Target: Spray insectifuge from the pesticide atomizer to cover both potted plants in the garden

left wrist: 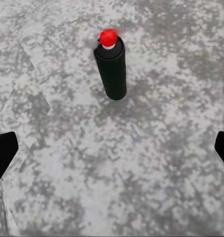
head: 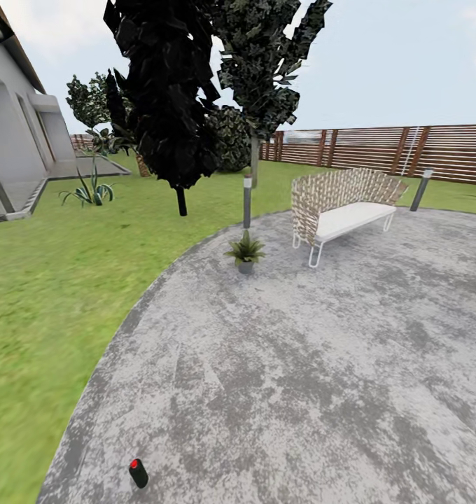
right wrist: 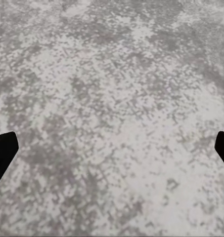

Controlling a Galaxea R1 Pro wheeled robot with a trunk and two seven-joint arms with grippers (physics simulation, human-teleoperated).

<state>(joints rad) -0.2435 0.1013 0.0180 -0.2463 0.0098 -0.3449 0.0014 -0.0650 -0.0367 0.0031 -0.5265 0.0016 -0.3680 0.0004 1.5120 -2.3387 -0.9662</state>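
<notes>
The pesticide atomizer (head: 138, 473), a small dark bottle with a red top, stands upright on the grey stone patio near the head view's lower edge. It also stands ahead of my left gripper (left wrist: 112, 153), whose dark fingertips (left wrist: 3, 153) are spread wide apart with nothing between them; the atomizer (left wrist: 112, 64) is clear of them. One potted plant (head: 245, 250), a low green rosette in a grey pot, sits at the patio's far rim by the lawn. My right gripper (right wrist: 112, 153) is open over bare patio stone.
A woven bench with a white seat (head: 343, 210) stands on the patio's far side. A grey bollard lamp (head: 247, 201) rises behind the potted plant, another (head: 421, 189) at the right. Dark trees (head: 175, 98), a brown slatted fence (head: 406, 150) and a house wall (head: 14, 133) border the lawn (head: 49, 294).
</notes>
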